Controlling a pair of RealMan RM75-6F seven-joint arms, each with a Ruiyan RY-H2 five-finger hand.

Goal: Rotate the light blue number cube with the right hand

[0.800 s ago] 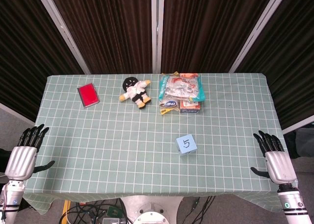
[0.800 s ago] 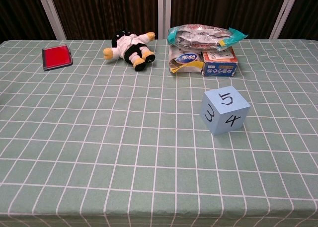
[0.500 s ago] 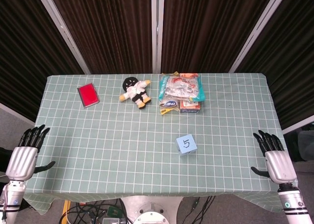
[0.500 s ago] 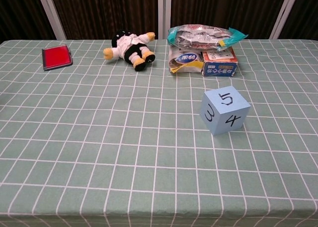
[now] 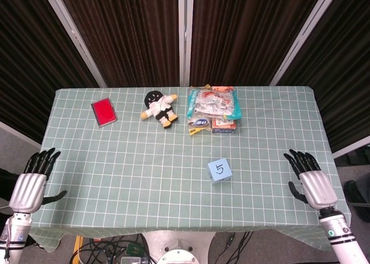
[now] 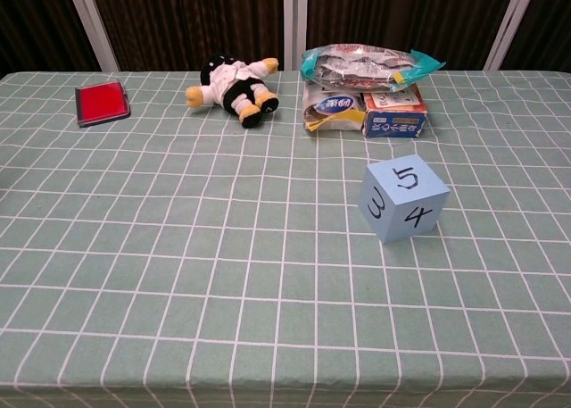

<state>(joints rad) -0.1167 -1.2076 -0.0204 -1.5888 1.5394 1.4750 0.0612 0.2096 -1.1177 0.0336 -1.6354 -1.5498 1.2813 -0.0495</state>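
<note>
The right hand (image 5: 311,183), black fingers spread and empty, has moved inward over the right edge of the green checked tablecloth (image 5: 115,160).

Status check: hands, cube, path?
Both hands open, right hand at table's right edge, left hand at left edge. Light blue number cube untouched, 5 up. Nothing between right hand and cube.

Both hands look the same: the left hand (image 5: 28,186) and right hand (image 5: 313,183) have silver metal backs with skinny black fingers. White wrists below, and the right one shows a small green dot.
</note>
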